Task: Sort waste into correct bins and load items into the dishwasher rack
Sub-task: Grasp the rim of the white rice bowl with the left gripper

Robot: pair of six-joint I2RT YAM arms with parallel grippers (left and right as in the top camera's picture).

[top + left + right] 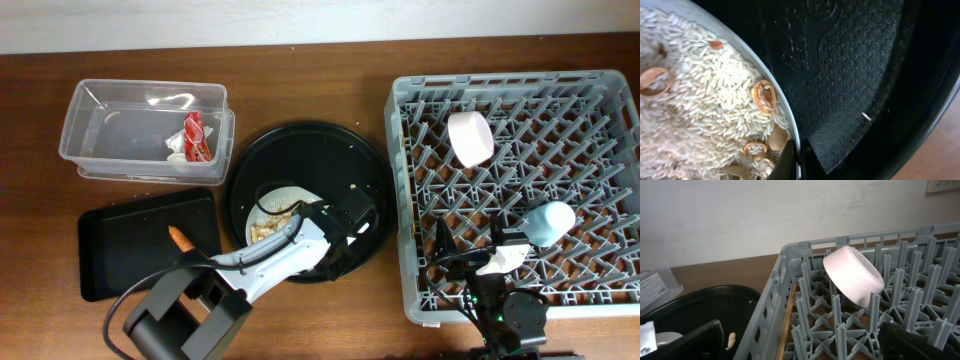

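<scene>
Scrap-clearing step: the left gripper pinches the plate by its rim inside the round black tray. The next move probably calls for lifting it level and tipping out the rice. The right gripper, right of the tray, is spread.

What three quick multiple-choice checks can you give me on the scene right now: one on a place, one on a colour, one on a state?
1. Where is the red wrapper? A) in the clear tub B) in the dishwasher rack C) on the bare table
2. What colour is the stick on the black rectangular tray? A) green B) orange C) white
3. The plate is: A) empty B) upside down C) holding rice

Answers: 1 A, the overhead view shows it inside the tub beside the white tissue; 2 B, it lies orange against the black tray; 3 C, the left wrist view shows grains heaped up to the rim.
</scene>
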